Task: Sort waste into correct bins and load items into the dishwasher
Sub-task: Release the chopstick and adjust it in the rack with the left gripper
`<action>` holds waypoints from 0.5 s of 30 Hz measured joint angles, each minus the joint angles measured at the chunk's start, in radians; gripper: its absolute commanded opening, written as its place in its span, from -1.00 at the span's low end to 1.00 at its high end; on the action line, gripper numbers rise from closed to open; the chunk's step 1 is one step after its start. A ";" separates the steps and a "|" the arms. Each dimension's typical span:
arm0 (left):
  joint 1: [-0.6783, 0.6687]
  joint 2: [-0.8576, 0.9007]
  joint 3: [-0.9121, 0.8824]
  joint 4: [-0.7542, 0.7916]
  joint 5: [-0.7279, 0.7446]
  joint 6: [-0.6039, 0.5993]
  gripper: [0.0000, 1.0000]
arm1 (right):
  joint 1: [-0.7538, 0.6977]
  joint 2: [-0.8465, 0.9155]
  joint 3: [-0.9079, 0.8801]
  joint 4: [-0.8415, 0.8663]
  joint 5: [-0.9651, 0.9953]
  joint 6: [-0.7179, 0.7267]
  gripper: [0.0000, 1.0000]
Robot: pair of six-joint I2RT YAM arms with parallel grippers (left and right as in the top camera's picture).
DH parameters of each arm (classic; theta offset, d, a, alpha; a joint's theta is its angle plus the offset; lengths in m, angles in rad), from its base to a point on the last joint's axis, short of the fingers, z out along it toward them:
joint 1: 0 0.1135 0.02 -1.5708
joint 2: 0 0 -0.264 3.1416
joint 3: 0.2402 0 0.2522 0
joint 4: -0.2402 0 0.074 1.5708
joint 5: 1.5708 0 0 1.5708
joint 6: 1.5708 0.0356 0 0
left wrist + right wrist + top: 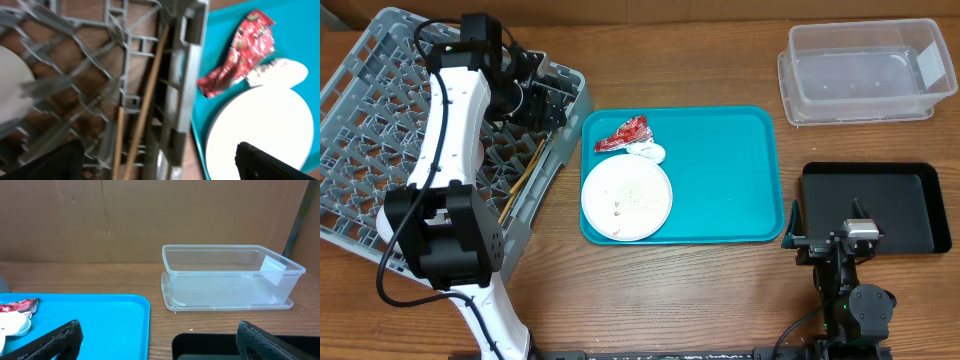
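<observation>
We see robot lab bench, staged like kitchen, not real home. Wooden desk [720, 300] carries two robot arms mounted at near edge: left arm [455, 110], right arm [842, 275]. Behind far edge, only plain brown board wall [100, 220]. Grey dish rack [360, 140] sits directly on desk at left edge. Clear tub [225, 287] and black tray [910, 210] stand along right edge.

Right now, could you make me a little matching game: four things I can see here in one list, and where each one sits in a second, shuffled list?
Things:
1. chopsticks
2. red wrapper
3. clear tub
4. black tray

Places:
A. far right corner of the table
B. on the teal tray, beside the white plate
C. in the grey dish rack
D. right side, nearer the robot

Pairs: 1-C, 2-B, 3-A, 4-D.
</observation>
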 measured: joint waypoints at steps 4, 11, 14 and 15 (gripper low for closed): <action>-0.003 0.000 0.000 -0.029 0.019 0.003 0.83 | 0.000 0.000 0.000 0.000 0.000 0.000 0.99; -0.042 0.000 0.000 -0.085 0.023 0.011 0.60 | 0.000 0.000 0.000 0.000 0.000 0.000 0.99; -0.065 0.000 0.000 -0.108 0.005 0.011 0.60 | 0.000 0.000 0.000 0.000 0.000 0.000 0.99; -0.072 0.000 0.000 -0.111 -0.003 0.011 0.60 | 0.000 0.000 0.000 0.000 0.000 0.000 0.99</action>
